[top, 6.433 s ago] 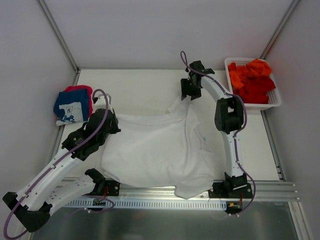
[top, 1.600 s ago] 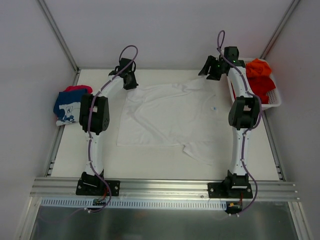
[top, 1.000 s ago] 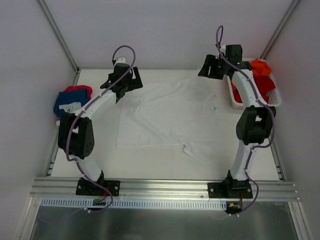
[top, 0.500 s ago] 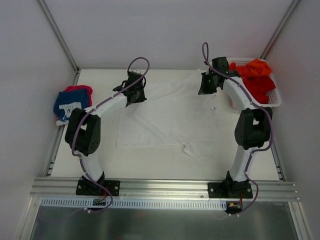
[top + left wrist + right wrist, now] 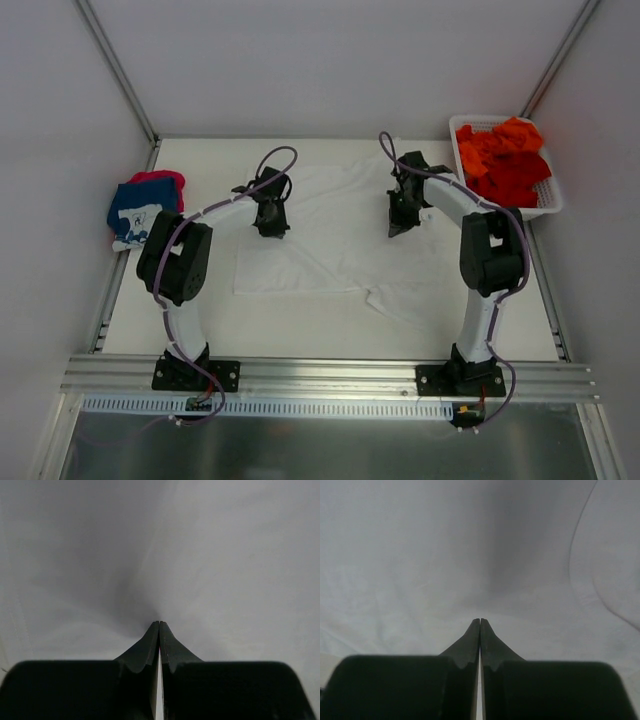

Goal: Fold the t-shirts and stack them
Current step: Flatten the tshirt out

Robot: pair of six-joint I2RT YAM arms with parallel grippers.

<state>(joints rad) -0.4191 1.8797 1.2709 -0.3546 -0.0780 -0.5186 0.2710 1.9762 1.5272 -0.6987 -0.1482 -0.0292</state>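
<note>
While closed, left fingers (image 5: 146,652) and right fingers (image 5: 467,650) touch the white t-shirt (image 5: 330,235)

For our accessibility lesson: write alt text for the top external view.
Both shut, the left gripper and right gripper touch a white t-shirt spread on the table. A navy t-shirt lies left; a basket of orange-red t-shirts stands far right.

I find no words, numbers or brand marks that I can read in any of my views. The navy tee (image 5: 138,208) carries a white print, but it is too small for me to tell whether it is lettering or a picture.
</note>
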